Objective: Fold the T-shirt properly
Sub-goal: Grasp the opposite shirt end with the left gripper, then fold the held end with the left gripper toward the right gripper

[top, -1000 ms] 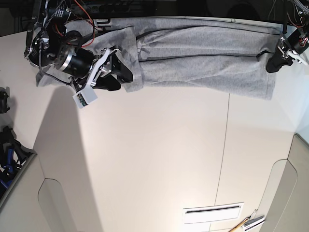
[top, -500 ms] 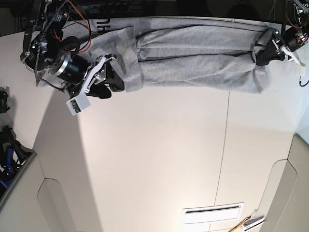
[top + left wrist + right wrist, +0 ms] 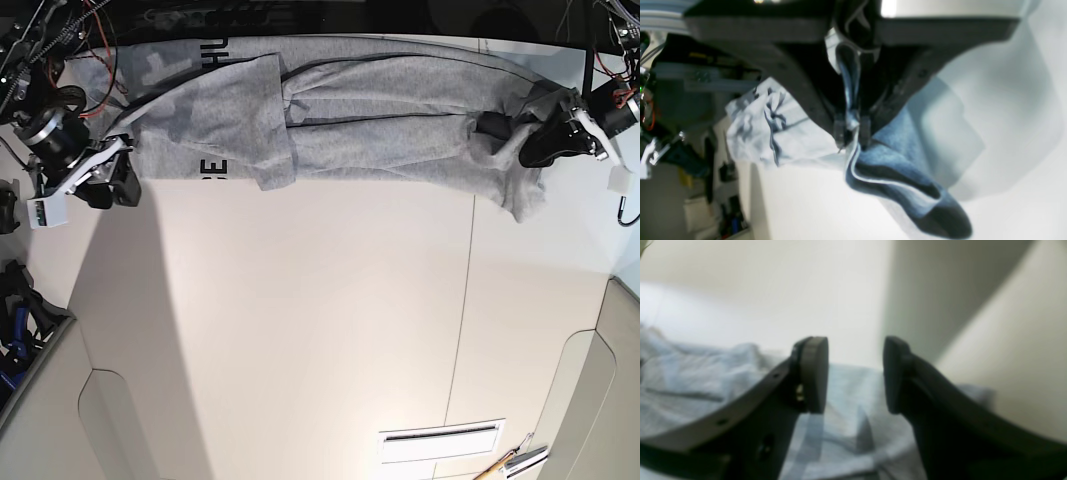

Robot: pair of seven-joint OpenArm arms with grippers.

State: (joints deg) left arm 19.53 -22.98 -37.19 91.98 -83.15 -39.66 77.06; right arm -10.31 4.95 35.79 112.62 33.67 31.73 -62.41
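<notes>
T-shirt [image 3: 400, 110] half folded, long strip on worktop [image 3: 330, 330]. Left claw [image 3: 852, 133] pinching T-shirt end. Right claw [image 3: 855, 373] spread, empty. More folds left.

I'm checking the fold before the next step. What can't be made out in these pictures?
- T-shirt lettering: base view, partly folded under, unreadable.
- Fabric inside the left gripper: left wrist view, fingers hide it.
- Right gripper: right wrist view, blurred; contact with cloth unclear.
</notes>
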